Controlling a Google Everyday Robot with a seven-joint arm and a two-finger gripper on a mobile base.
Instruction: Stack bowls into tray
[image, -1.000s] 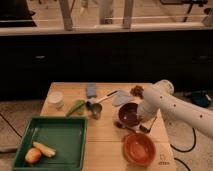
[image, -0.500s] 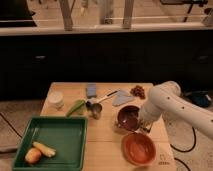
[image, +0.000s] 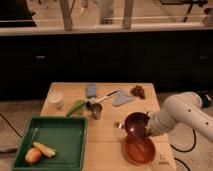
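Observation:
The dark maroon-brown bowl (image: 135, 124) is tilted and held just above the table's right front. My gripper (image: 147, 131) is shut on its right rim, with the white arm (image: 186, 112) reaching in from the right. The wider orange-red bowl (image: 139, 149) sits on the table directly below and in front of the held bowl. The large dark-green tray (image: 55, 131) lies at the front left, well to the left of both bowls.
An orange fruit (image: 32, 156) and a pale yellow, corn-like piece (image: 44, 148) lie in the tray. On the table are a white cup (image: 56, 99), a metal cup (image: 96, 111), a green vegetable (image: 76, 106), a blue sponge (image: 91, 90), a grey cloth (image: 121, 99) and grapes (image: 137, 91).
My gripper closed in on the maroon bowl's right rim and has lifted it, tilting it and carrying it forward over the orange-red bowl.

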